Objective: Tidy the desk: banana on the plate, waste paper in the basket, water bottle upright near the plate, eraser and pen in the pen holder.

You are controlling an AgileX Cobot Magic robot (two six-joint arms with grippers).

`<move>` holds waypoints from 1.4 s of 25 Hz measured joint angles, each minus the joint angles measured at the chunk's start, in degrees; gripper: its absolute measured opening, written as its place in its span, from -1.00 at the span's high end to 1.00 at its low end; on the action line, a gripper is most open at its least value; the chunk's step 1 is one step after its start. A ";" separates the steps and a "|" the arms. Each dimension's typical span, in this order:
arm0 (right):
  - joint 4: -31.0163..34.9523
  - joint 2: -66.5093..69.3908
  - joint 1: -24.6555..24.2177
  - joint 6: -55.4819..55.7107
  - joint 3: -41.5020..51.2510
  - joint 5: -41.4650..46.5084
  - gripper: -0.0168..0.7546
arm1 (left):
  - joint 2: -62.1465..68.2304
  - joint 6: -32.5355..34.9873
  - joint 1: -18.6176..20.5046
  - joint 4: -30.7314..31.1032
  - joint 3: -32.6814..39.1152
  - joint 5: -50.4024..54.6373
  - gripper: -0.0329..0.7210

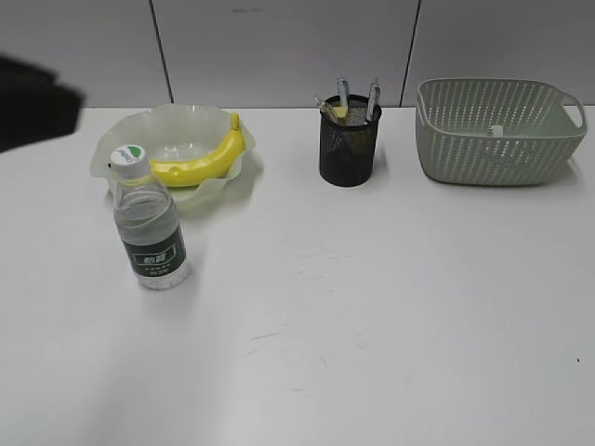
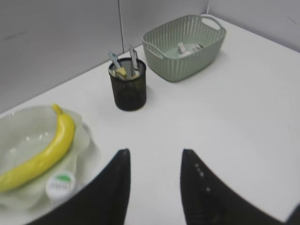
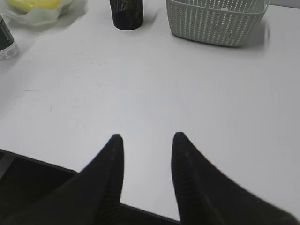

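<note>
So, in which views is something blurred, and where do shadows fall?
Exterior view: a dark, unfocused shape at the left edge; soft shadow beside the pen holder. Left wrist view: the bottle cap is soft. Right wrist view: the basket edge smears slightly.

My left pincer (image 2: 154,157) hovers above the surface's front-left part, jaws apart and empty. My right pincer (image 3: 145,138) hangs over the surface's near edge, jaws parted, holding nothing.

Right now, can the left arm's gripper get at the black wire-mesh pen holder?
Probably yes. The left gripper hangs open and empty, and only bare white desk lies between it and the black wire-mesh pen holder; the clear water bottle stands off to its side.
</note>
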 joint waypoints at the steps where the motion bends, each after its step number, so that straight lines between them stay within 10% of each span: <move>1: 0.00 0.00 0.00 0.00 0.00 0.00 0.22 | -5.96 -1.08 0.35 0.96 2.23 3.49 0.23; 12: -0.06 0.00 0.00 0.00 0.00 0.00 0.22 | -47.20 -14.95 7.03 14.56 10.27 37.42 0.26; 31: -0.04 -0.11 -0.12 0.00 0.06 -0.12 0.22 | -52.10 -15.91 8.97 14.68 15.09 34.93 0.26; 35: 0.02 -0.17 -5.77 0.00 0.06 -0.12 0.22 | -52.66 -15.91 15.28 14.68 15.09 34.94 0.26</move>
